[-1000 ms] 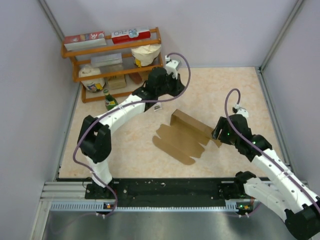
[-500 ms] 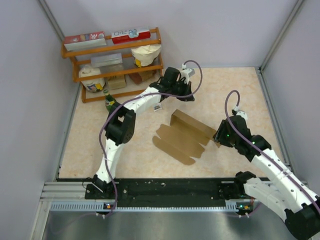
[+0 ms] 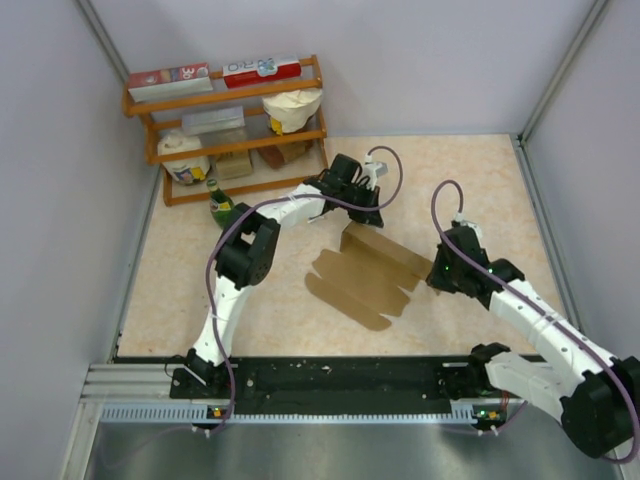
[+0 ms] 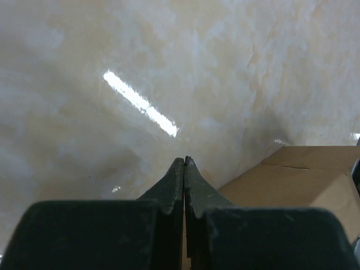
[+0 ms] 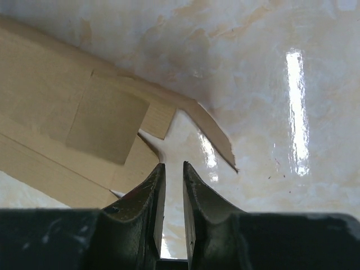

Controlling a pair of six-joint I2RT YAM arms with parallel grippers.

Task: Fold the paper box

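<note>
The paper box (image 3: 368,272) is plain brown cardboard lying mostly flat mid-table, with one long panel raised along its far right side. My left gripper (image 3: 364,212) is shut and empty at the far corner of that raised panel. In the left wrist view its fingertips (image 4: 184,162) meet over bare table, with the cardboard (image 4: 292,177) just to their lower right. My right gripper (image 3: 437,270) is at the box's right end. In the right wrist view it (image 5: 173,165) is open by a narrow gap with only table between, just short of the box's flaps (image 5: 107,121).
An orange wooden rack (image 3: 225,120) stands at the back left, holding red-and-white boxes, a cream bag and jars. A green bottle (image 3: 219,203) stands in front of it. Grey walls close in the table on the left, back and right.
My left gripper swung right from the rack area, then came down to the far corner of the box's raised panel. My right gripper edged left toward the box's right end.
</note>
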